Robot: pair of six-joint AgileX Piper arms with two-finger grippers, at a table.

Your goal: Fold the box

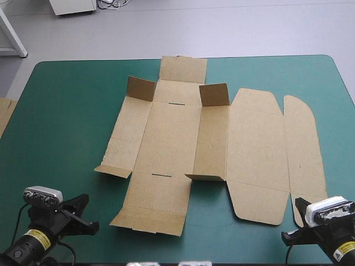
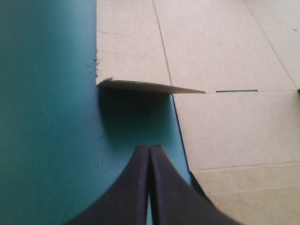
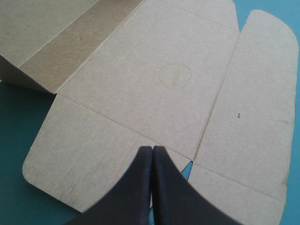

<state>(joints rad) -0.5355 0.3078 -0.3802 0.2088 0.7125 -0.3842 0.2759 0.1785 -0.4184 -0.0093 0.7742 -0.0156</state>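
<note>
The brown box (image 1: pixel 205 149) lies as a cut sheet in the middle of the table, mostly flat. Two small flaps (image 1: pixel 140 88) at its far side stand raised, and a long panel edge is lifted slightly. My left gripper (image 1: pixel 89 215) sits low at the near left, shut and holding nothing. In the left wrist view this gripper (image 2: pixel 149 147) points at a slightly lifted corner flap (image 2: pixel 140 85) of the box (image 2: pixel 211 61), over bare cover. My right gripper (image 1: pixel 287 237) is at the near right. In its own view the right gripper (image 3: pixel 153 148) is shut, just above the lid panel of the box (image 3: pixel 154 89).
The teal-green cover (image 1: pixel 66 111) shows bare to the left of the sheet and along the near edge. An edge of more brown board (image 1: pixel 4 113) lies at the table's left edge.
</note>
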